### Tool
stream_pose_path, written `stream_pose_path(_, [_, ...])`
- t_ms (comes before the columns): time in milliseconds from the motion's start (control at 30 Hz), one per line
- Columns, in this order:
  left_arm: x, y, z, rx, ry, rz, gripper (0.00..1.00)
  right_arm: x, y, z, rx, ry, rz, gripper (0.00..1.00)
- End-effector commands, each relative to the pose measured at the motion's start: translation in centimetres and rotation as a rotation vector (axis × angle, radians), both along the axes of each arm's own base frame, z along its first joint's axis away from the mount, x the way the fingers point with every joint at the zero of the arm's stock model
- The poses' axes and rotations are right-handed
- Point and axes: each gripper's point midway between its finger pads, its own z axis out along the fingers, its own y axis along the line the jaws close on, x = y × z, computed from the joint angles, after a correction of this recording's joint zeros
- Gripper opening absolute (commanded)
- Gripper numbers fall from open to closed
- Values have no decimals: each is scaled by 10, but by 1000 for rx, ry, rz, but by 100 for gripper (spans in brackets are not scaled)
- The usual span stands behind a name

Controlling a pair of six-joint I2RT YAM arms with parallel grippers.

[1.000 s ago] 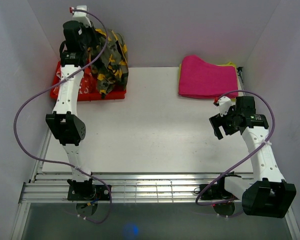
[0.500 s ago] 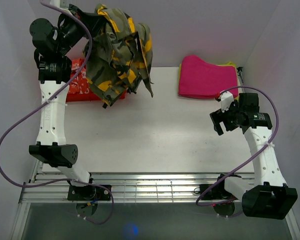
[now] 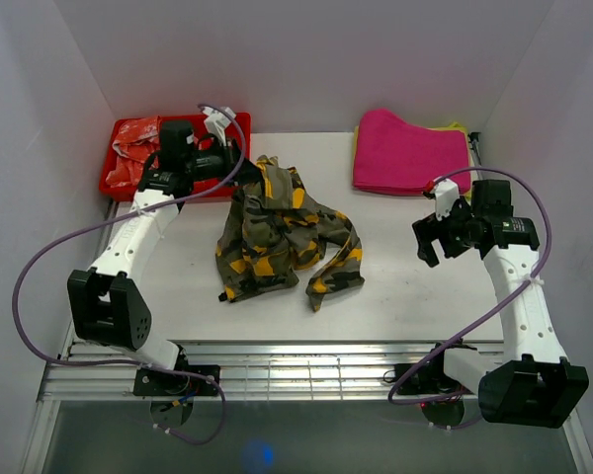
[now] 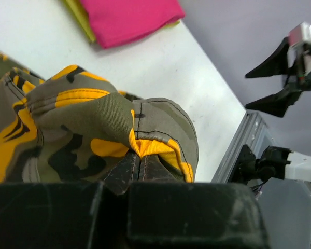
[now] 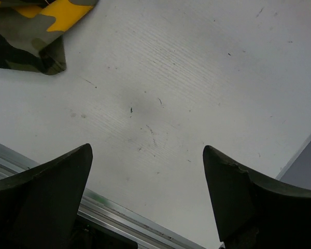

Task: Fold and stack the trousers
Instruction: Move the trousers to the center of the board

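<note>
The camouflage trousers (image 3: 282, 232) lie crumpled in a heap on the middle of the white table. My left gripper (image 3: 245, 164) is shut on their far top edge, a fold of orange and olive cloth (image 4: 145, 148) pinched between its fingers. One trouser corner shows in the right wrist view (image 5: 28, 36). My right gripper (image 3: 427, 232) is open and empty, hovering over bare table to the right of the trousers.
A red tray (image 3: 114, 173) with a red-and-white patterned garment (image 3: 133, 143) stands at the back left. A folded pink cloth (image 3: 410, 150) on a yellow-green one lies at the back right. A metal rail (image 3: 296, 370) runs along the table's near edge.
My left arm has swung down from high over the red tray and carried the trousers onto the middle of the table, where they now lie. The right arm has barely moved.
</note>
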Motion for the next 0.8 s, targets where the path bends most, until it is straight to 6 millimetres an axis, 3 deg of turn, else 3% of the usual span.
stream_pose_path(0, [5,-6,-6,102,-95,61,0,-3,15,14,75,2,53,93])
stream_pose_path(133, [41,15,-54,235,16,209,0,-17,32,0,148,76,104,98])
stream_pose_path(200, [44,21,-74,274,106,201,0,-21,46,-13,178,133,148,100])
stream_pose_path(267, [41,51,-113,295,299,263,0,-30,108,-35,225,264,333,95])
stream_pose_path(367, [37,76,-123,296,350,298,0,-29,136,-74,126,344,381,95])
stream_pose_path(433, [30,92,-121,312,345,308,0,-18,151,-106,48,380,367,97])
stream_pose_path(500, [26,97,-120,325,331,301,0,-6,152,-127,-5,412,322,91])
stream_pose_path(567, [18,100,-122,327,339,288,0,9,157,-133,-26,409,305,82])
stream_pose_path(600, [13,101,-118,325,326,282,0,16,153,-150,-72,435,278,66])
stream_pose_path(633, [7,101,-118,332,321,263,0,26,155,-157,-88,426,269,58])
stream_pose_path(667, [-1,101,-118,335,320,248,0,43,154,-167,-130,418,250,43])
stream_pose_path(733, [-16,98,-120,347,316,198,0,66,160,-174,-148,389,244,23])
stream_pose_path(767, [-27,96,-124,347,319,159,0,89,171,-175,-140,364,246,8])
